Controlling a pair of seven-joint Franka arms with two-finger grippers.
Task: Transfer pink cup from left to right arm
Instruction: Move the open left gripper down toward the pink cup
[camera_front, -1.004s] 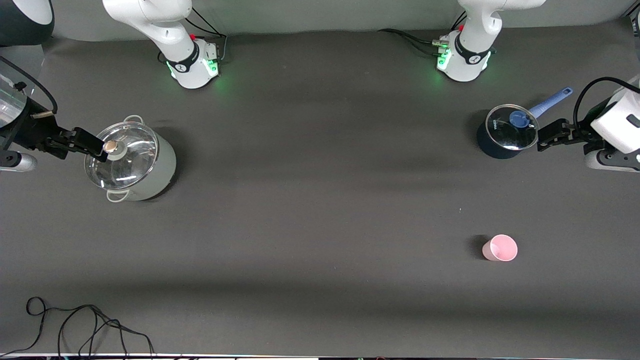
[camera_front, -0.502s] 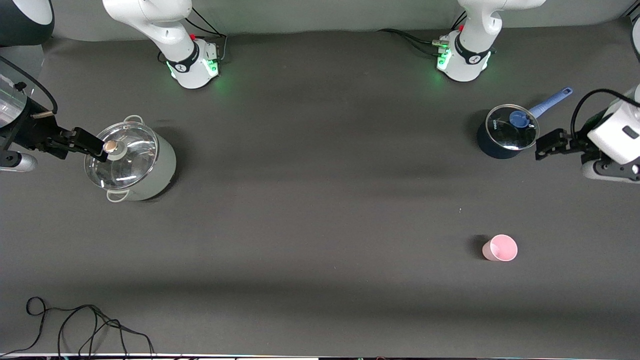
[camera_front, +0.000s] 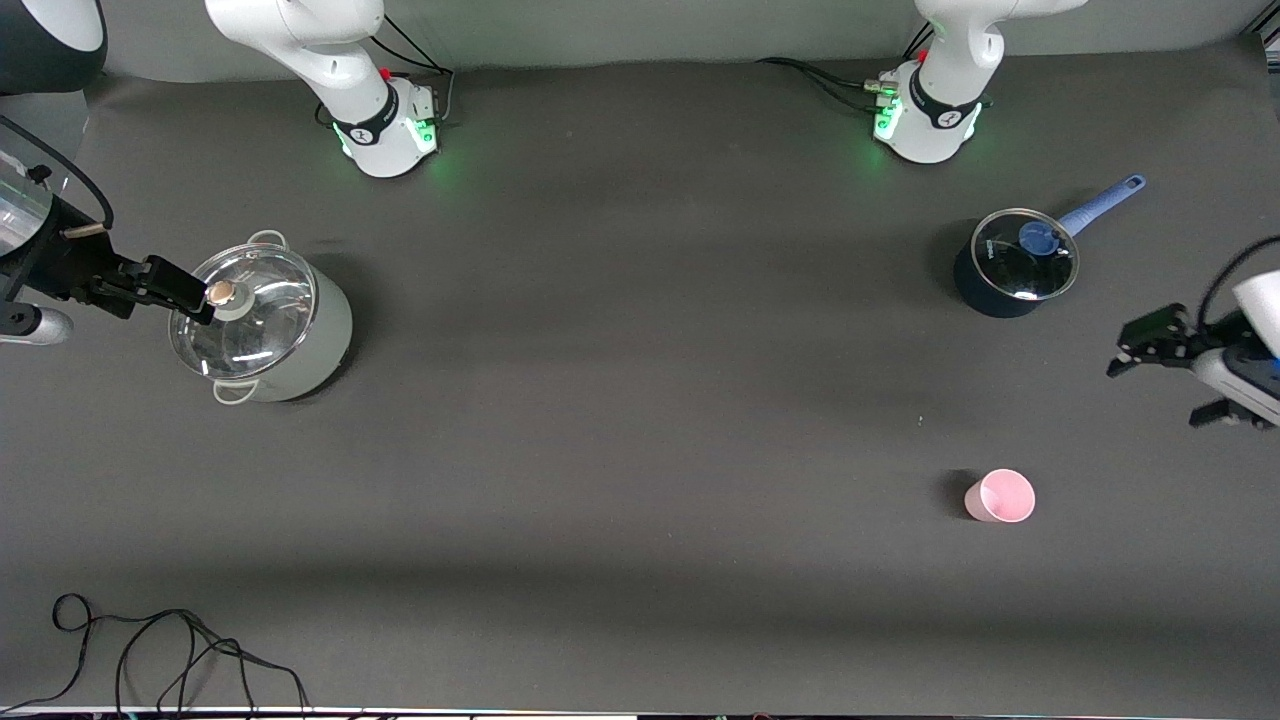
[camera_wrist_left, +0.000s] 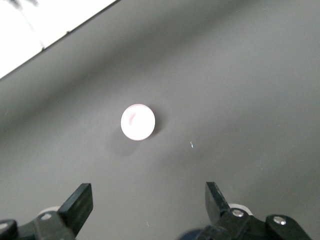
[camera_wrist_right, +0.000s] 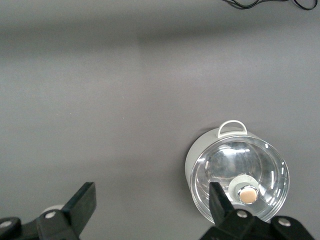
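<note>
Left gripper (camera_front: 1165, 370) hung with fingers spread wide, empty, over table's left-arm end. Small pale pink plastic cup (camera_front: 999, 496) stood upright on dark table (camera_front: 640, 450), well apart from it. Right gripper (camera_front: 165, 285) waited, fingers spread, over lidded grey pot (camera_front: 262, 323).

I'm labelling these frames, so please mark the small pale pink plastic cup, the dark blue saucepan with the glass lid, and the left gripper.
small pale pink plastic cup (camera_front: 1000, 496): front view, open rim.
dark blue saucepan with glass lid (camera_front: 1012, 268): front view, lid glass.
left gripper (camera_front: 1168, 375): front view, gap between open fingers.

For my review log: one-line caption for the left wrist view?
Open left gripper high over the upright pink cup on the dark table.
</note>
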